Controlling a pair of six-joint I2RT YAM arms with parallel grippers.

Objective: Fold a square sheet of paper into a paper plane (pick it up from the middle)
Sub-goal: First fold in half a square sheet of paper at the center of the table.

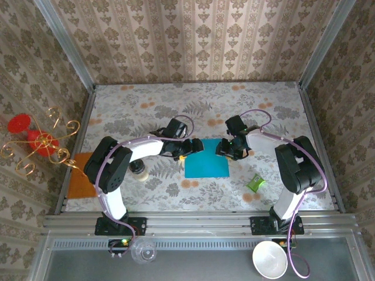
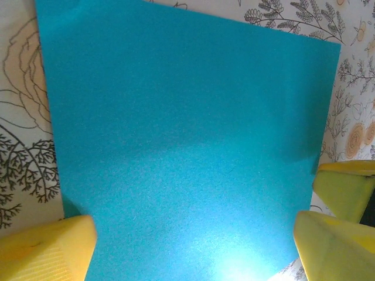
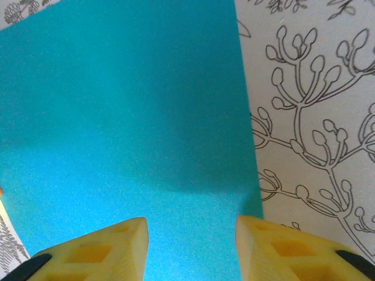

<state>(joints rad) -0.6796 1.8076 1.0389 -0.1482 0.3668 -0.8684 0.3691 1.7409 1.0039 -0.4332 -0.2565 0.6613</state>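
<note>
Top external view has the thin teal-blue square sheet of paper lying flat and unfolded at the middle of the flower-patterned table, with both arms bent in over its far edge. The left gripper hangs at the sheet's far left corner, and the left wrist view shows its yellow fingers spread wide to either side of the paper, holding nothing. The right gripper sits at the far right edge. Its own camera shows the jaws partly apart, one finger over the paper and the other about on the edge line, nothing pinched between them. No crease is made yet. My worry is the paper itself: thin and flush against the cloth, it offers no lip to catch, so the tips may skate over it or shove it sideways rather than lift it. If one arm pulls before the other has a grip, the square will likely turn or buckle, and any crease will land off the middle. The two grippers are also near enough to knock together.
</note>
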